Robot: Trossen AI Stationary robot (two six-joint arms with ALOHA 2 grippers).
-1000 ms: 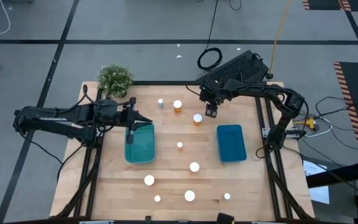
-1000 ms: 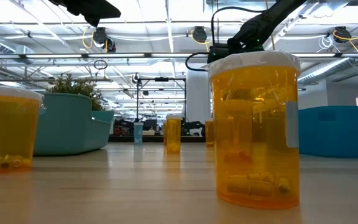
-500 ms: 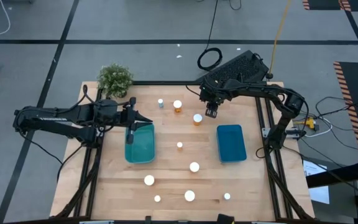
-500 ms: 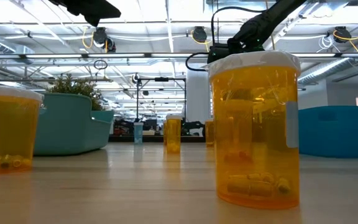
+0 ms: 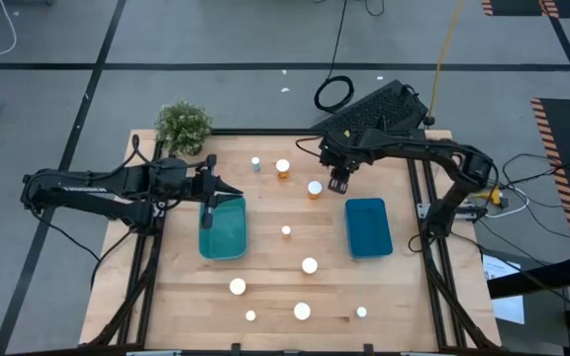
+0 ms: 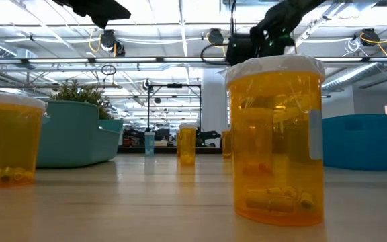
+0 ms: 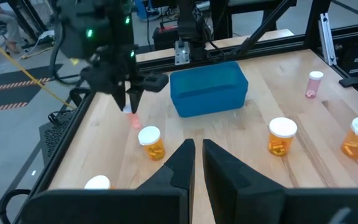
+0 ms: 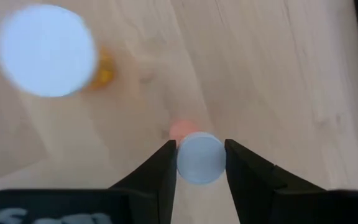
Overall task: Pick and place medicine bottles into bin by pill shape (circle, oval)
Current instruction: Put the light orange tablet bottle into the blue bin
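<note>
My right gripper (image 5: 339, 183) hangs above the table between an amber medicine bottle (image 5: 315, 189) and the dark blue bin (image 5: 368, 226), shut on a small pink, white-capped bottle (image 7: 133, 118). My left gripper (image 5: 206, 211) waits shut over the teal bin (image 5: 223, 229), holding nothing. Other white-capped medicine bottles stand upright on the wood: a pale blue one (image 5: 255, 163), an amber one (image 5: 283, 167), a small one (image 5: 286, 231) and several toward the near edge (image 5: 302, 311). My right gripper pinches the small pink bottle at its white cap (image 8: 201, 158) between its two fingers (image 8: 161, 168). The fingers come from above, pointing down. The bottle hangs upright below them (image 7: 133, 119), clear of the table.
A potted plant (image 5: 183, 126) stands at the far left corner. In the low view a big amber bottle (image 6: 274, 141) stands close to the camera and another (image 6: 12, 141) at the left. A small bottle stands between the two bins.
My right gripper has moved a little toward the near edge and the blue bin, having taken the small pink bottle in its fingers. The left arm has kept still.
</note>
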